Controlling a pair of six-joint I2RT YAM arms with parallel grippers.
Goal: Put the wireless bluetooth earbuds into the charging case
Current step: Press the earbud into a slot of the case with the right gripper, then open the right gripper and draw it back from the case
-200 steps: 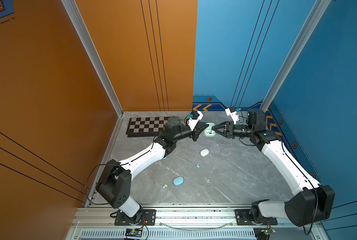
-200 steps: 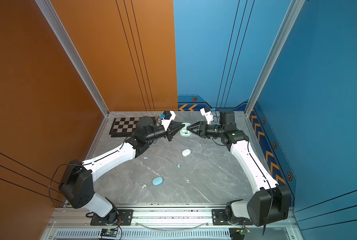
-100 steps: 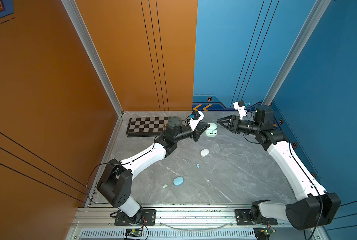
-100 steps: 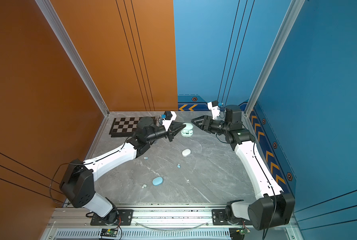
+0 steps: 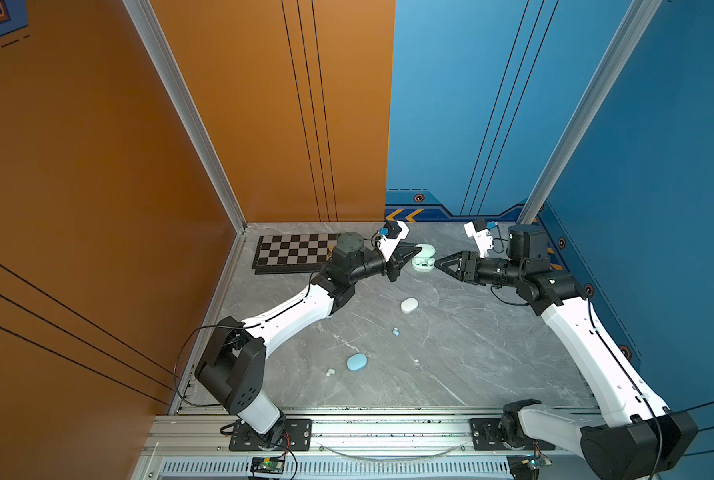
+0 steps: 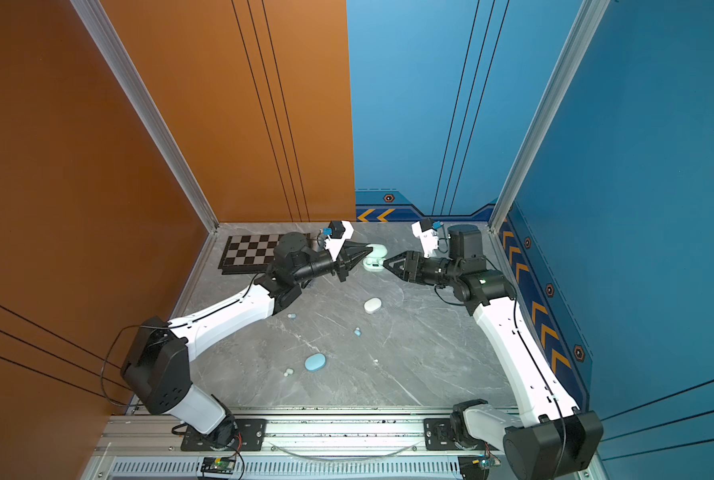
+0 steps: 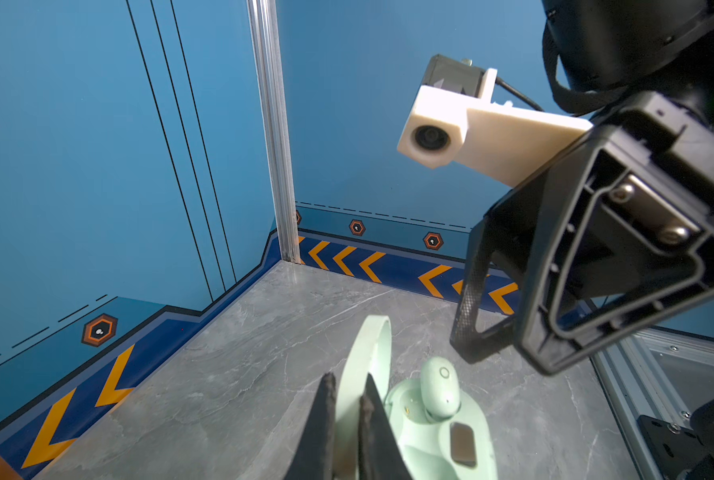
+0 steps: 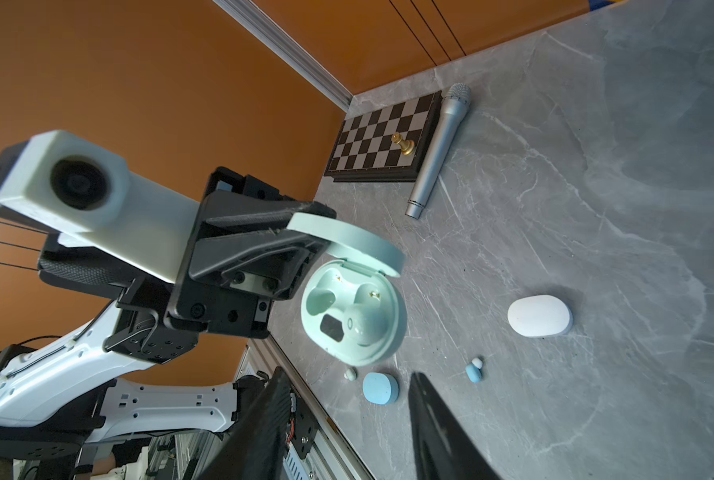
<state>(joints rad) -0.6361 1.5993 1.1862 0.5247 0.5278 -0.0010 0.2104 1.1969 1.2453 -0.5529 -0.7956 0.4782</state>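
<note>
Your left tool is pinching the case lid; your right tool is gaping empty, risking knocking the tilted earbud out.

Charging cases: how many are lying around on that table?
2. The pale green case, open, is held up off the table; the white case is mid-table, and the light blue case nearer the front. Another may be hidden from view.

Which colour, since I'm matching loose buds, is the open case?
The case is pale mint green, clearest in the right wrist view.
</note>
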